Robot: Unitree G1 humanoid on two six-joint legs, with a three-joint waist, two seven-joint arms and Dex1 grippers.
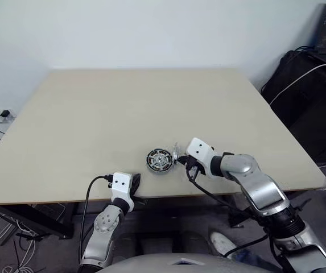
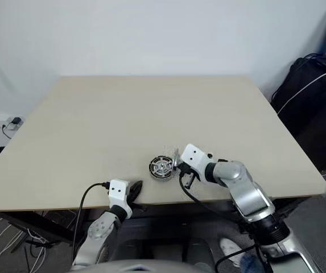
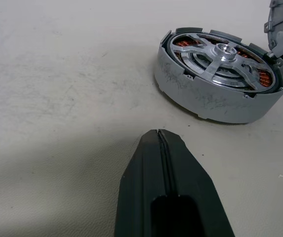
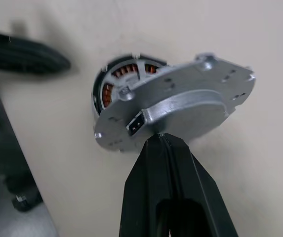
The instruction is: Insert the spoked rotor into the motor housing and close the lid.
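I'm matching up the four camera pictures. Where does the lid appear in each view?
Left eye view: the lid, tilted at the right gripper, beside the motor housing.
Right eye view: lid, same spot, near the table's front edge.
Left wrist view: its rim, upper right corner.
Right wrist view: centre, above the black fingers.
Shared landmark: the motor housing.

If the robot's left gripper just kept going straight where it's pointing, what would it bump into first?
Probably the motor housing, with the spoked rotor already sitting inside it. The shut left gripper points across bare table toward it, though the housing sits a little off to one side, so it might only clip its wall.
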